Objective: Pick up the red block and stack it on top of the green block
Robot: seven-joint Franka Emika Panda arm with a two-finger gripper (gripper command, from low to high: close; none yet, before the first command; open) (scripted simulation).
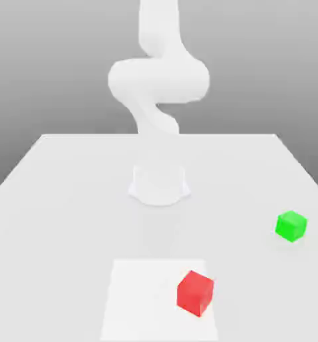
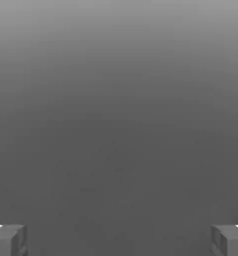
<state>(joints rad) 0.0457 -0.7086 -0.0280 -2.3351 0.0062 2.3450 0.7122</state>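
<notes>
Your claw (image 2: 119, 240) is wide open. In the hand view you can see its two gray fingers (image 2: 8, 240), one at each edge, with a big gap between them. Nothing sits in that gap. The claw holds nothing, and all you see past the fingers is plain gray.

In the exterior view, your white arm (image 1: 158, 80) stands up from its round base (image 1: 159, 184) on the white table (image 1: 55, 200). The arm bends over at the top.

The red block (image 1: 195, 292) sits flat on the table, in front of the base and a little toward the exterior view's right. It rests on a paler square patch (image 1: 135, 294) of the table, near that patch's right edge. The block is turned a bit, so one corner points at the camera.

The green block (image 1: 291, 226) also sits flat on the table. It is farther toward the exterior view's right than the red block, and closer to the base end of the table. The two blocks are well apart and do not touch.

Neither block is near your claw. The red block is not yet picked up, and nothing is on top of the green block.
</notes>
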